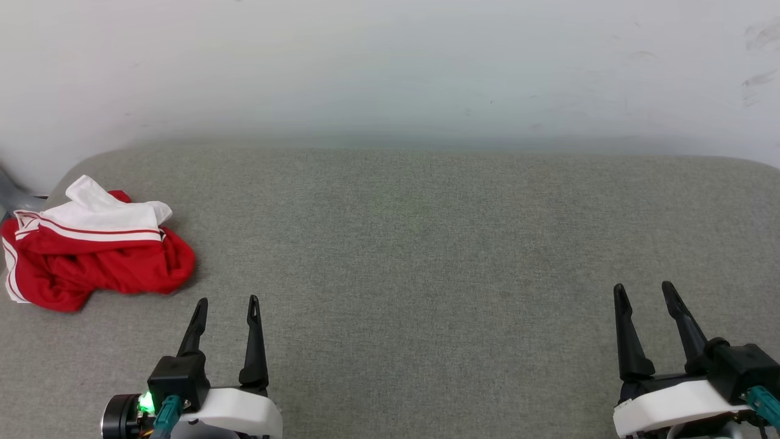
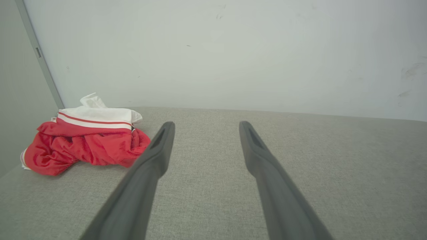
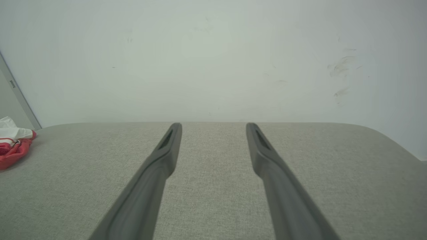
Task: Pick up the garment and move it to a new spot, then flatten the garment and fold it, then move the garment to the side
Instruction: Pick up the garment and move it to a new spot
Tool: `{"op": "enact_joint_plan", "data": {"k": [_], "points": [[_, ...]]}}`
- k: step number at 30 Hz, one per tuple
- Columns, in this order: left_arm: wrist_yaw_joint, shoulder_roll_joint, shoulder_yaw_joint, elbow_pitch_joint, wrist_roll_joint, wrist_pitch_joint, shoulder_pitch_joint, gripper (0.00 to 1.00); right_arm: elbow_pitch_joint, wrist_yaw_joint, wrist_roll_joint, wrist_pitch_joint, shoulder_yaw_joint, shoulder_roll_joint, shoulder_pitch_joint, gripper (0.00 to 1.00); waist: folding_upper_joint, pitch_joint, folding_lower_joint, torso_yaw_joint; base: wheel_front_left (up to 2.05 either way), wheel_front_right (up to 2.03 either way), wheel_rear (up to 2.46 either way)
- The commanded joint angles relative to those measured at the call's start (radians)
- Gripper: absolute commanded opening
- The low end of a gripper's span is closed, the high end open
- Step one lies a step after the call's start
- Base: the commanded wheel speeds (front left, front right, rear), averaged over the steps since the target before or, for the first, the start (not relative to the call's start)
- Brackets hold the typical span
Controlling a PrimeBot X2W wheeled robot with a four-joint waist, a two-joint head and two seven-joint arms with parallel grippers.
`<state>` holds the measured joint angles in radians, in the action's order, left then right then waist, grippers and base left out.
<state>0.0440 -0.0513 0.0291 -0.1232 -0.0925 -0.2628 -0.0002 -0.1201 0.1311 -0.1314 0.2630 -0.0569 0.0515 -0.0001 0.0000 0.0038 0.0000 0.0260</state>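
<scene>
Progress: nothing done, pickup, flattening, folding all ahead | garment (image 1: 97,256): crumpled heap at far-left of grey table (image 1: 426,256) | left gripper (image 1: 226,305): fingers spread, empty, near heap | right gripper (image 1: 643,291): fingers spread, empty, well apart

We see a crumpled bright red cloth garment (image 1: 103,268) at the left, its top part white with thin red stripes. The plain woven fabric surface (image 1: 426,244) is greyish green. The smooth wall (image 1: 390,61) is off-white with dark scuffs at the right. The left tool (image 1: 228,299) and right tool (image 1: 643,284) have black fingers (image 1: 255,341) on white housings (image 1: 237,410); a green light (image 1: 146,402) glows on the left one.
</scene>
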Motion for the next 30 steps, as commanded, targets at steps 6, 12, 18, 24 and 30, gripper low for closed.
{"op": "enact_joint_plan", "data": {"k": [6,12,18,24,30], "points": [[0.000,0.001,0.005,-0.005,-0.005,-0.003,0.004,1.00,-0.005,-0.001,-0.007,0.003,-0.002,-0.002,0.002,1.00,0.0000,-0.001,0.0000,0.003,0.00,0.00,0.00],[0.000,0.001,0.004,-0.006,-0.004,-0.003,0.002,1.00,-0.008,-0.001,-0.012,0.003,-0.003,-0.002,0.006,1.00,0.0000,-0.001,0.0000,0.014,0.00,0.00,0.00],[-0.003,0.001,0.000,-0.005,0.001,-0.003,-0.001,1.00,-0.007,-0.001,-0.015,0.003,-0.001,-0.002,0.009,1.00,0.0000,-0.002,0.0000,0.037,0.00,0.00,0.00],[-0.003,0.001,-0.001,-0.009,0.006,-0.003,-0.011,1.00,-0.002,-0.001,-0.012,0.003,0.000,-0.002,0.013,1.00,0.0000,0.003,0.0000,0.093,0.00,0.00,0.00],[-0.005,0.001,-0.012,-0.010,0.013,-0.003,-0.011,1.00,0.001,-0.001,-0.011,0.003,-0.001,-0.002,0.019,1.00,0.0000,0.004,0.0000,0.169,0.00,0.00,0.00]]}}
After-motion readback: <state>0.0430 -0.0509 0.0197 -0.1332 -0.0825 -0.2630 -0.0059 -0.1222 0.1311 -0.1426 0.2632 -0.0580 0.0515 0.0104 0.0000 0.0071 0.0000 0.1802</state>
